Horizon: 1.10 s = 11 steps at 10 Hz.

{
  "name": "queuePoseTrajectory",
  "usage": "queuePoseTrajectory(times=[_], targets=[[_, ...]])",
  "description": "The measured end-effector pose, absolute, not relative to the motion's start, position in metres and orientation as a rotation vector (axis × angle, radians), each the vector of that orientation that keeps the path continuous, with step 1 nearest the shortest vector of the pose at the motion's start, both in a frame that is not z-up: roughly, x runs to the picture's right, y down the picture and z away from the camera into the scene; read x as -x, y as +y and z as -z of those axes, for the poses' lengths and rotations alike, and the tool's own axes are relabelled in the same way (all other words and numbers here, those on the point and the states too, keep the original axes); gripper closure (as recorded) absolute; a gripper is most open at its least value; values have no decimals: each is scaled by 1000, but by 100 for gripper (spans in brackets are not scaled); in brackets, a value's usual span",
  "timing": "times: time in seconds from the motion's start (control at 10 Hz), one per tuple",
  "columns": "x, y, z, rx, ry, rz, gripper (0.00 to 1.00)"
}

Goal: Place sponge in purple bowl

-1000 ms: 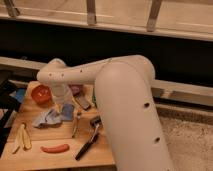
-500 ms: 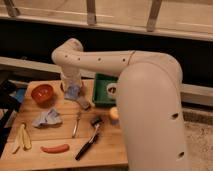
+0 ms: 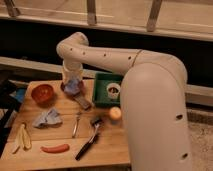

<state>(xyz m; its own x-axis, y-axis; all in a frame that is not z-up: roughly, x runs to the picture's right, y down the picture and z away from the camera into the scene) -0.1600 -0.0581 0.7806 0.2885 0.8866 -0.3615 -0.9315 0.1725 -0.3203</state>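
Where the arm ends, the gripper (image 3: pixel 73 79) hangs pointing straight down over the back of the wooden table (image 3: pixel 109 150), right above the purple bowl (image 3: pixel 64 90). A bluish lump, the sponge (image 3: pixel 74 86), is held in it, above the bowl. The gripper is clamped on the sponge, though the two merge in this view, and the sponge does not rest on the bowl's floor.

Just left of the purple bowl stands a red bowl (image 3: pixel 42 93). A dark grey block (image 3: pixel 83 102) lies just in front of the purple bowl, angled toward the green tray (image 3: pixel 100 97), which holds a white cup (image 3: pixel 114 90) (dark inside). An orange fruit (image 3: pixel 115 113) sits in front of the tray.

Nearer the front edge lie a crumpled blue cloth (image 3: pixel 48 119), a fork (image 3: pixel 76 125), a black-handled brush (image 3: pixel 87 142), a red sausage (image 3: pixel 55 148) and a banana (image 3: pixel 22 137), all apart from one another.

From the gripper the white arm (image 3: pixel 150 100) rises to an elbow, then runs right into a thick column that fills the right side.
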Motion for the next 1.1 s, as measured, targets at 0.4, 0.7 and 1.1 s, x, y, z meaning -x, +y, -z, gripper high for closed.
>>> queuePoseTrajectory(times=[0.4,0.7,1.1], targets=[[172,-71,-794,519,37,-1298,81],[226,-92,-818,543,-46,-1267,81],[243,-91,-880,550,-49,-1255,81]])
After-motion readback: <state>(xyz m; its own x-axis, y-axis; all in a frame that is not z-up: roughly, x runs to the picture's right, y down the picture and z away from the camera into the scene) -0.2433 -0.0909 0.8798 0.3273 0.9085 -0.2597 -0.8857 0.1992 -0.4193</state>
